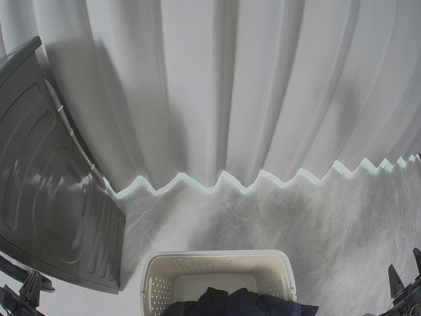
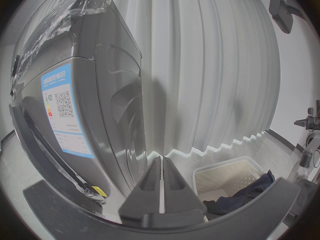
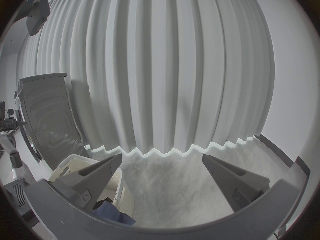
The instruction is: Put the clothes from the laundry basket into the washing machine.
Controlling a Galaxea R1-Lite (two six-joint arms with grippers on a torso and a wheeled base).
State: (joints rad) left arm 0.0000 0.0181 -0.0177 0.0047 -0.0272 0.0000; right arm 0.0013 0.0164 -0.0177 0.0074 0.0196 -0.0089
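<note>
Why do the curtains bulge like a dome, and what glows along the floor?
Wrist views: fisheye lenses bow the curtain, dark corners. Head view: light seems to leak under the curtain hem, a bright zigzag on the floor; the washing machine shadows the folds. Left wrist view: sheen on the machine's side.

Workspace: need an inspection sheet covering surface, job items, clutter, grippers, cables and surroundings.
Surface: grey marbled stone floor, bare around the job's things.
Job's things: cream perforated plastic laundry basket holding dark navy clothes; grey metal washing machine on the robot's left of it.
Clutter: nothing seen.
Grippers: left gripper shut, empty; right gripper open, empty.
Cables: pale ribbed hose along the washing machine's rear edge.
Surroundings: white pleated curtain behind.
</note>
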